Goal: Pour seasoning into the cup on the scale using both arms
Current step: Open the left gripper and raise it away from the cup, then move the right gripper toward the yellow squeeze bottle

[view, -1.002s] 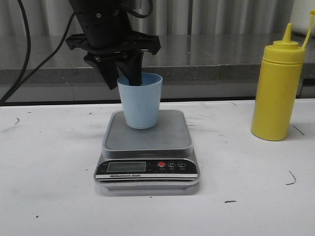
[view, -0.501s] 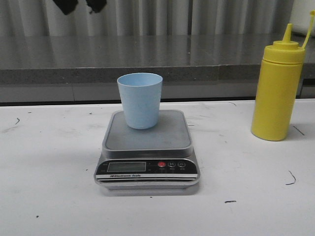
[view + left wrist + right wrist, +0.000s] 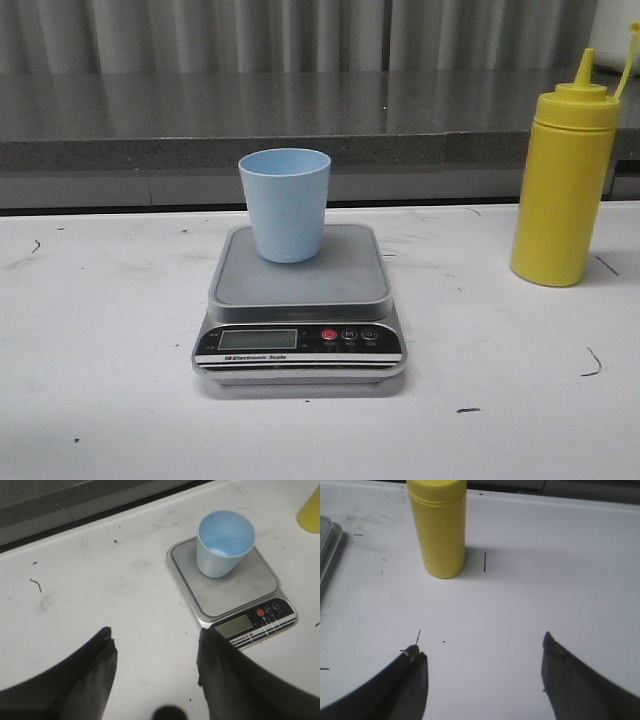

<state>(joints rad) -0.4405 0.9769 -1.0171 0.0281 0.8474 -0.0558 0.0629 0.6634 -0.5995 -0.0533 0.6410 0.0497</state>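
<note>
we count one cup [image 3: 285, 204], one seasoning bottle [image 3: 563, 183] and one scale [image 3: 299, 308], and two grippers that show only in their own wrist views. the pale blue cup stands upright on the far part of the scale's grey platform, its mouth open upward, with nothing visible inside from the left wrist view. the scale sits at the middle of the white table [image 3: 110, 370], its black panel with the display, one red button and two dark ones turned toward the near edge. the yellow seasoning bottle stands upright on the table to the right of the scale, well apart from it, its pointed nozzle up and a thin tether rising beside the cap.

the left gripper [image 3: 156, 655] hangs above bare table to the left of and nearer than the scale, its two dark fingers spread wide with nothing between them; the cup lies well apart from it. the right gripper [image 3: 482, 670] is likewise spread and empty, over bare table on the near side of the seasoning bottle, which stands beyond its fingertips, apart from them. neither gripper touches anything.
</note>
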